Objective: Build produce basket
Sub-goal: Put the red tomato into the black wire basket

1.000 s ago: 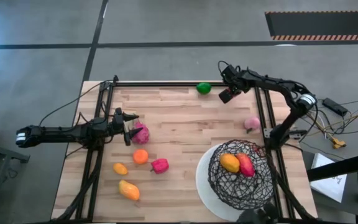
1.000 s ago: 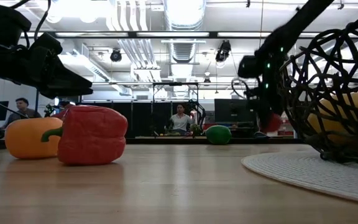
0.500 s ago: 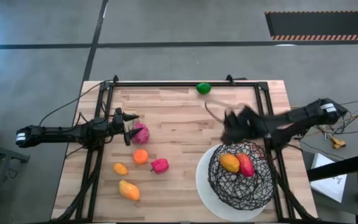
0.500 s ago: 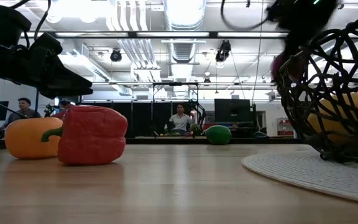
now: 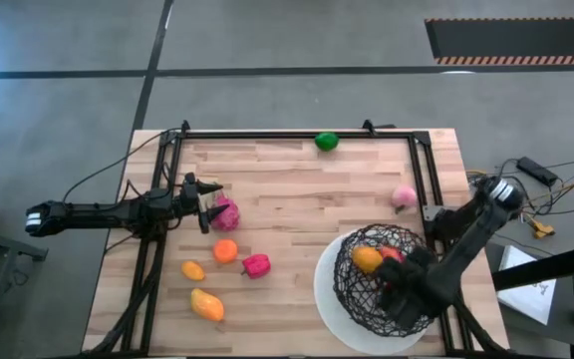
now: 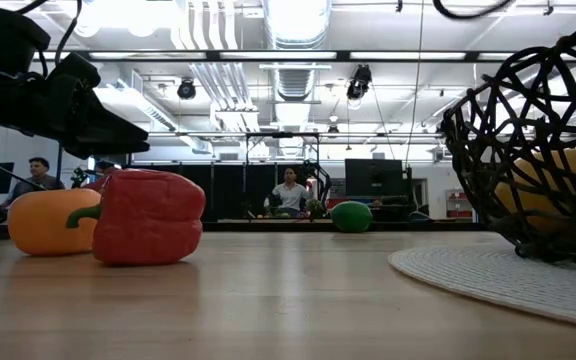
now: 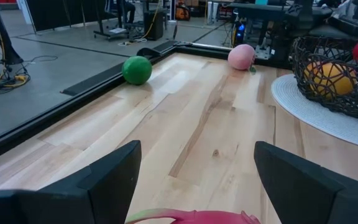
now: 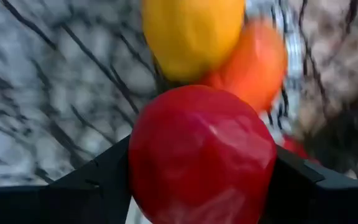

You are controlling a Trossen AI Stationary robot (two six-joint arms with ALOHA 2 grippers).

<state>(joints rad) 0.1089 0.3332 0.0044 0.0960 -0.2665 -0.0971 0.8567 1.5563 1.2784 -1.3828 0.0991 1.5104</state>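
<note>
The basket [image 5: 367,299], black wire mesh on a white round base [image 5: 325,289], stands at the near right and holds yellow-orange produce [image 5: 368,259] and a red piece [image 5: 393,254]. My right gripper [image 5: 399,289] hangs over it, shut on a red round fruit [image 8: 201,155]. My left gripper [image 5: 205,211] stands open at the left, level, its fingers on either side of a magenta piece [image 5: 226,212]. More produce lies on the table: green [image 5: 326,142], pink [image 5: 404,197], orange [image 5: 226,250], magenta-red [image 5: 256,265], two yellow-orange pieces [image 5: 207,304]. My right gripper pinches the red round fruit by two opposite sides [image 8: 138,168] between its two fingers [image 8: 92,183]. The fingers point down from above. The fruit hangs clear over the basket's inside, above the yellow piece [image 8: 191,31] and the orange one [image 8: 257,59]. My left gripper: whether its fingers touch the magenta piece [image 7: 191,216], I cannot tell.
Black frame rails [image 5: 422,189] run along the table's left, far and right sides. The middle of the wooden table [image 5: 307,199] is bare. In the low view a red pepper [image 6: 148,215] and an orange one [image 6: 43,220] stand at the left; people sit in the room behind.
My right gripper has swung fast from the far edge beside the green piece toward the near right, ending above the basket, rolling its wrist on the way. It has carried the red fruit along, clear of the table. The left arm has kept still.
</note>
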